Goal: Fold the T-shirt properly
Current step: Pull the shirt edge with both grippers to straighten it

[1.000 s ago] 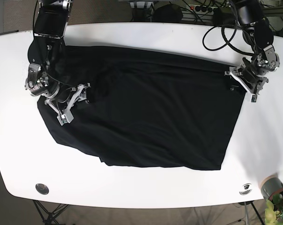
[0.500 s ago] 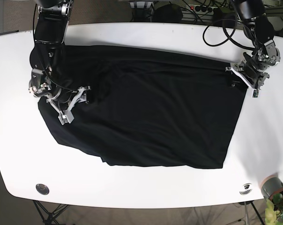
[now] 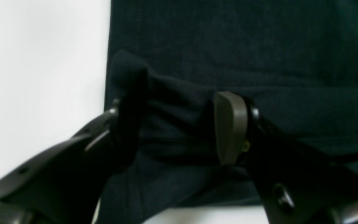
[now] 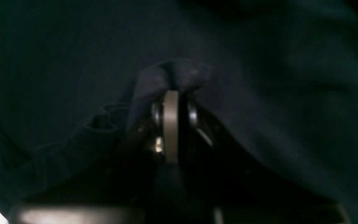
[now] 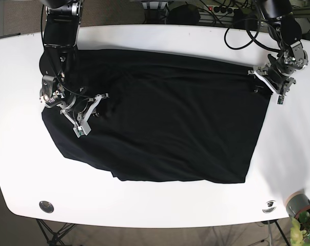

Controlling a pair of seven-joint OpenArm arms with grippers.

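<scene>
A black T-shirt (image 5: 165, 123) lies spread across a white surface (image 5: 160, 205) with a robot gripper at each side.

The shirt covers less than half of the surface, nearly flat, with light wrinkles toward the camera's left. No crisp fold shows, so folding looks barely begun and nearly all of it appears to remain. The left gripper (image 5: 270, 87), at the shirt's edge on the camera's right, has its jaws partly apart with a bunched ridge of the cloth between them; whether it has clamped yet, I cannot tell. The right gripper (image 5: 88, 113), on the cloth at the camera's left, has its jaws pressed together, pinching a small raised tuft of fabric.
</scene>
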